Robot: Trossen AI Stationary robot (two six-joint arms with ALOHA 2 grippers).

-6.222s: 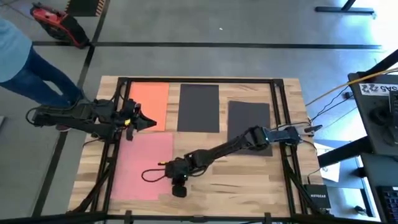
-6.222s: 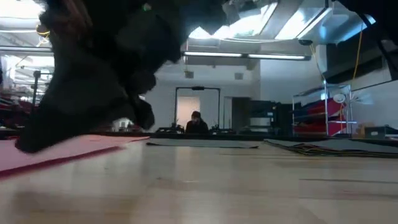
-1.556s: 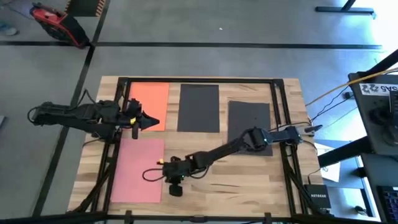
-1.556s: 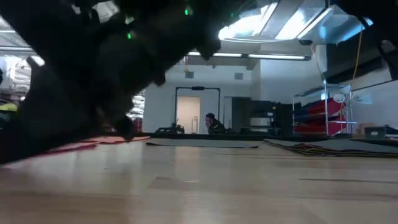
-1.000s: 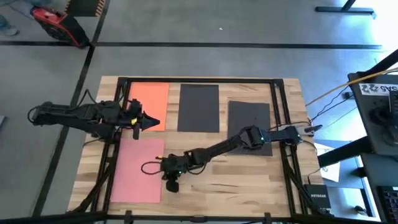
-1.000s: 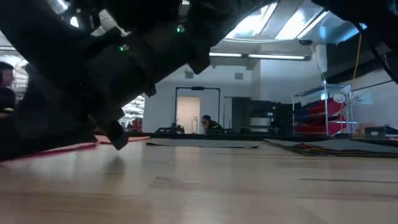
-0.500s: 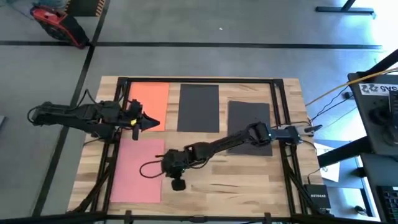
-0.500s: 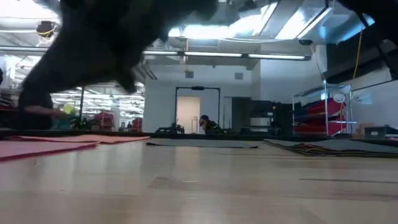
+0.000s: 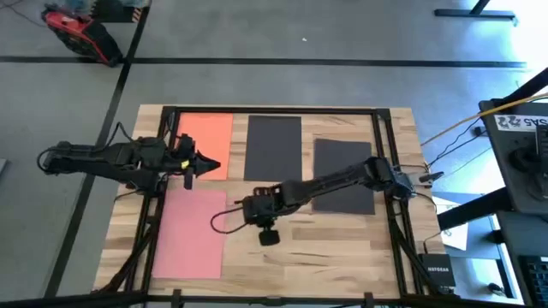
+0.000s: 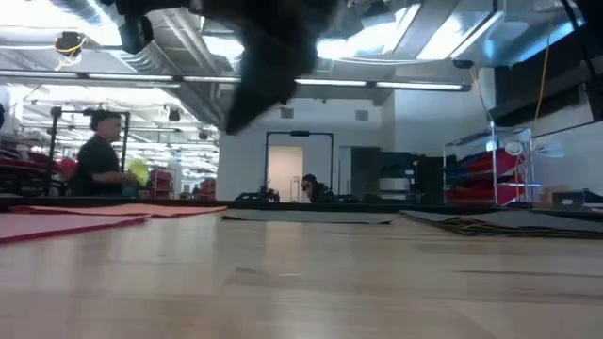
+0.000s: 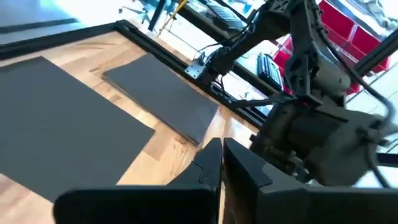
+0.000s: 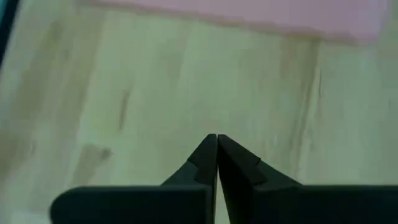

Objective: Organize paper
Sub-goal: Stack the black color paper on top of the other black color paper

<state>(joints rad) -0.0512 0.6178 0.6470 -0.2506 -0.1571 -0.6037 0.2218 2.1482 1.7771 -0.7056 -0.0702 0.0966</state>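
Nearest the front edge: flat pink rectangular paper sheet (image 9: pixel 194 233), long axis running front to back, lying on the light wooden tabletop (image 9: pixel 342 248) at its front left. Just beside that sheet's right edge, over bare wood: right gripper (image 9: pixel 229 211), fingers pressed together tip to tip with nothing between them, as seen in the right wrist view (image 12: pixel 216 144); pink sheet edge (image 12: pixel 249 15) a short way ahead of the tips, apart from them. Right arm stretched across from the right rail, hence the nearer arm to the pink sheet by judgement. Farther back, at the left rail: left gripper (image 9: pixel 212 166), fingers likewise closed and empty (image 11: pixel 214 155), tips over the near right corner of the flat orange rectangular paper sheet (image 9: pixel 205 144), contact not discernible. Back row, left to right: orange sheet at the back left, long axis front to back; flat black rectangular paper sheet (image 9: pixel 274 148) at back centre (image 11: pixel 56 118), same orientation; second flat black sheet (image 9: pixel 345 171) set slightly nearer on the right (image 11: pixel 165 93), partly crossed by the right arm. All sheets parallel, none overlapping. Beyond the table, in the low view: a person (image 10: pixel 99 155) standing in the room.
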